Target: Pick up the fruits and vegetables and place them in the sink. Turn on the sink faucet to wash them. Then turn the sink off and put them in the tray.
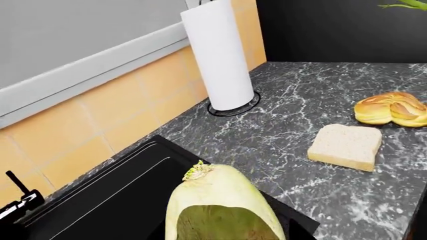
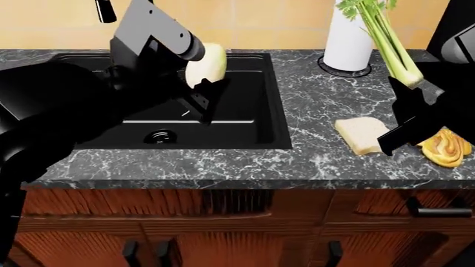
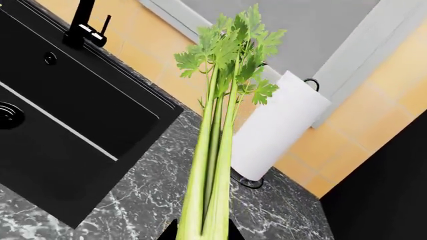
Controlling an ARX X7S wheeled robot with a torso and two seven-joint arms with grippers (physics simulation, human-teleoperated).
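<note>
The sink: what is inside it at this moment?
Inside the sink only the round drain shows; the bulb hangs above it in the left gripper. The left arm covers the basin's left part.

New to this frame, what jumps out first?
Both arms hold produce in the air. The left end effector carries the pale bulb above the black sink, and the right end effector holds the celery stalk upright over the counter, in front of the paper towel roll.
</note>
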